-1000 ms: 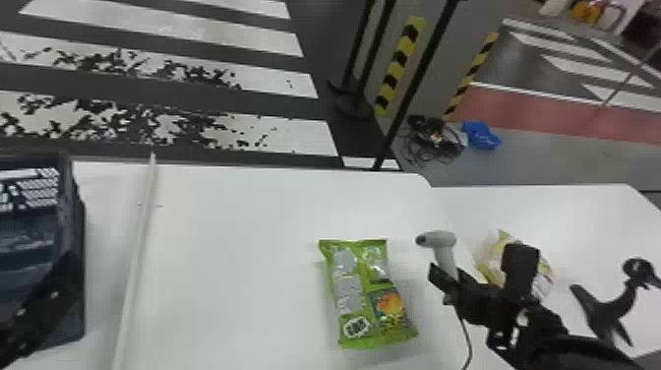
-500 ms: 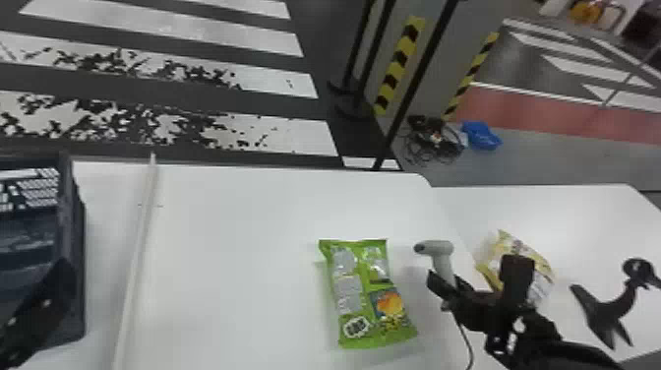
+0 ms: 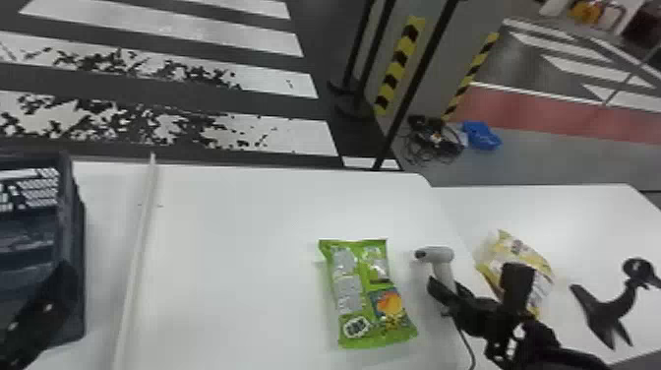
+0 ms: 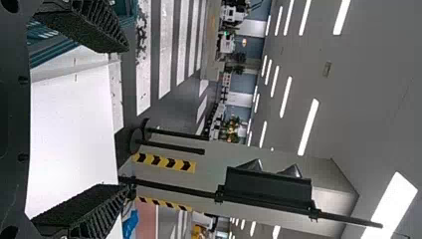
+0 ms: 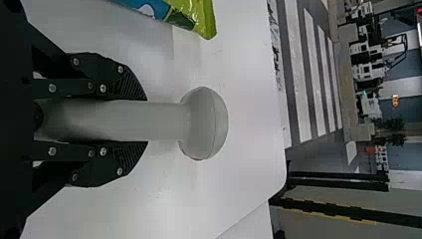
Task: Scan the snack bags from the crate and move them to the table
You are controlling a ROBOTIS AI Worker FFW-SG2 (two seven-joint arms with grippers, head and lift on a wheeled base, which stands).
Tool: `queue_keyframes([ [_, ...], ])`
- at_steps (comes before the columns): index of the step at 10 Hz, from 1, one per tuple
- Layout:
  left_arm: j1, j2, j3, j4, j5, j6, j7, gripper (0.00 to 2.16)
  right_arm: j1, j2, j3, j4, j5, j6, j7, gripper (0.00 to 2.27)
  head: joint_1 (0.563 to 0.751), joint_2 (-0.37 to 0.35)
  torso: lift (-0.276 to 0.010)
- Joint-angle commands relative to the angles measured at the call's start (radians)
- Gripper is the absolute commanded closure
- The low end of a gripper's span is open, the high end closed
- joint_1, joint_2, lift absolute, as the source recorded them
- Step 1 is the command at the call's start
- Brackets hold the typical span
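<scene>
And here's the right tool point(image 3: 444, 291), clamped on the handle of a pale scanner point(image 3: 436, 255), holding it up with its head turned to the robot's left! Just beside it, on the left, the green snack bag point(image 3: 366, 295) lies flat on the white worktop point(image 3: 236, 256). Out to the right there's a yellow snack bag point(image 3: 516, 248), lying on the adjoining worktop point(image 3: 565, 211), partly hidden behind the right arm. Over on the far left, the dark crate point(image 3: 76, 221) stands with the left tool point(image 3: 46, 307) at its near side, and the left wrist view shows those fingers point(image 4: 84, 209) wide apart, nothing between them! A long pale strip point(image 3: 140, 251) runs between crate and green bag, and a cable point(image 3: 466, 342) hangs below the scanner.
</scene>
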Motion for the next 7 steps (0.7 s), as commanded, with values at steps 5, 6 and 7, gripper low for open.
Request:
queue_keyframes([
  [5,0.012,-0.009,-0.007,-0.015,-0.015,0.003,-0.003,0.01,0.020,-0.007,-0.012,0.013,-0.041,-0.026,0.022,0.20,0.695,-0.350,-0.095],
  [6,0.013,-0.009,-0.007,-0.016,-0.013,0.003,-0.004,0.01,0.054,0.004,-0.025,-0.031,-0.070,-0.029,0.021,0.20,0.695,-0.350,-0.095],
  [7,0.013,-0.009,-0.007,-0.016,-0.012,0.003,-0.006,0.01,0.111,0.021,-0.042,-0.111,-0.113,-0.026,0.021,0.20,0.695,-0.350,-0.095],
])
